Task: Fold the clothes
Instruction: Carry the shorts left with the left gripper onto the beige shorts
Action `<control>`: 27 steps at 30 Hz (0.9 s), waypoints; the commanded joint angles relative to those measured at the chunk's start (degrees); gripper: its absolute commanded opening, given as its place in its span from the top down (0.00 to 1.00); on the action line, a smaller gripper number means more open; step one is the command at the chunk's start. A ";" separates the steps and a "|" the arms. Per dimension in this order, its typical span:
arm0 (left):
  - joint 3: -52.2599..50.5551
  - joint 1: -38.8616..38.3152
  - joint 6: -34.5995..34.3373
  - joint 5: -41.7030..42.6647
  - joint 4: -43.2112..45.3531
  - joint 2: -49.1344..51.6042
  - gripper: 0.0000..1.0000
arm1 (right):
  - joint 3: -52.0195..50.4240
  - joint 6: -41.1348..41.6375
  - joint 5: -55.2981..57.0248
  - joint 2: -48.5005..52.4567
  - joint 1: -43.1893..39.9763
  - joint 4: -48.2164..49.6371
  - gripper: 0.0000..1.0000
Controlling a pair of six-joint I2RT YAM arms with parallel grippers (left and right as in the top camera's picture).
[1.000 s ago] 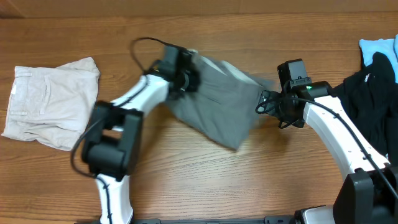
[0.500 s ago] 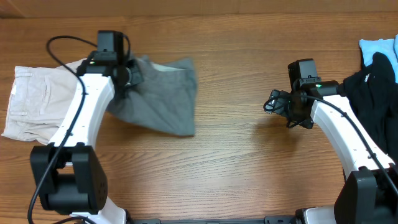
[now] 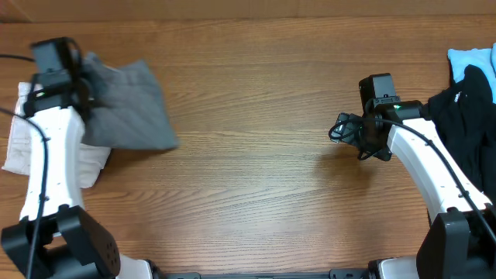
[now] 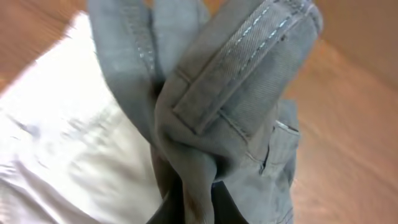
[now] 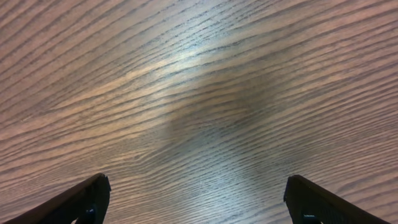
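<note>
The folded medium-grey shorts (image 3: 128, 108) hang from my left gripper (image 3: 77, 97) at the far left of the table, partly over the cream-white shorts (image 3: 15, 139). In the left wrist view the grey waistband and a belt loop (image 4: 236, 81) are bunched between my left gripper's fingers (image 4: 189, 205), which are shut on the cloth. My right gripper (image 3: 339, 129) is open and empty over bare wood right of the middle; its two fingertips (image 5: 196, 199) are wide apart in the right wrist view.
A black garment (image 3: 465, 124) and a light-blue one (image 3: 469, 60) lie at the right edge beside my right arm. The cream-white shorts show pale under the grey cloth in the left wrist view (image 4: 68, 143). The table (image 3: 256, 194) is brown wood.
My left gripper has carried the grey shorts from the table's middle to the far left, over the cream-white shorts. My right gripper is still open and stays put.
</note>
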 commanded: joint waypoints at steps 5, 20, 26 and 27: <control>0.74 10.16 2.19 3.67 6.64 -2.40 0.96 | 0.90 -0.13 0.33 -0.74 -0.44 -0.22 0.06; 0.74 17.40 5.09 4.09 7.39 1.27 0.86 | 0.90 -0.13 0.26 -0.74 -0.44 -0.46 0.06; 0.74 18.36 5.20 -0.81 8.17 1.77 0.55 | 0.90 -0.15 -0.17 -0.74 -0.44 -0.50 0.06; 0.74 18.53 5.20 -1.36 8.35 1.77 0.33 | 0.90 -0.15 -0.22 -0.74 -0.44 -0.50 0.06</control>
